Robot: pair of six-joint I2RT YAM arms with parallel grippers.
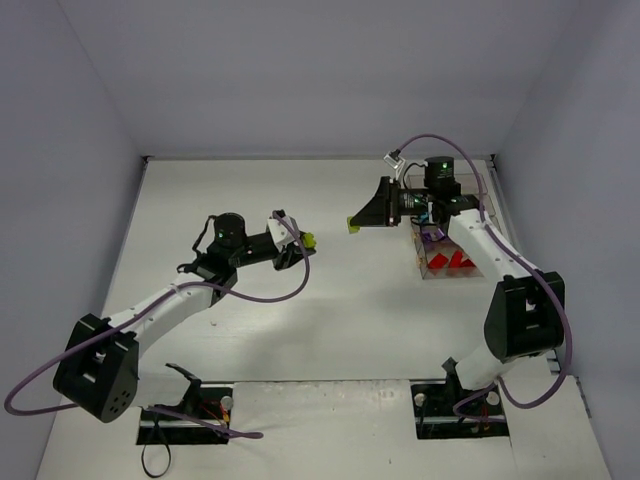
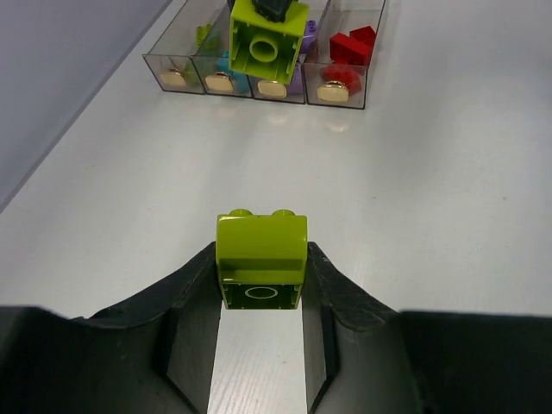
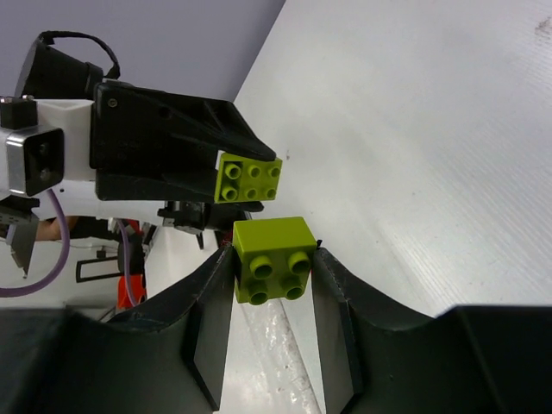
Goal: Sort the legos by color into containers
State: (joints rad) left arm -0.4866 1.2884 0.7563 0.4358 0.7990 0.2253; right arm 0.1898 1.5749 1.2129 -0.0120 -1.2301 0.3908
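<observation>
The pale bench (image 1: pixel 330 320) carries little besides the containers (image 2: pixel 246 84), a joined row of four clear bins on its right side, its long axis running front to back beneath the right arm (image 1: pixel 520 310). The left arm (image 1: pixel 160 305) reaches toward mid-bench. The two arms face each other closely without touching. The left pincer (image 2: pixel 261 259) is clamped on a lime brick (image 2: pixel 261 241), held by its sides clear of the bench. The right pincer (image 3: pixel 274 267) likewise grips a second lime brick (image 3: pixel 274 250), studs toward its camera. From the left wrist the row lies straight ahead, broadside, behind the right pincer's brick. Red bricks (image 2: pixel 349 43) fill the right-hand bin and lime pieces (image 2: pixel 203 39) the left-hand one. The right arm looks much the nearer to that lime bin, so its drop seems the shorter.
</observation>
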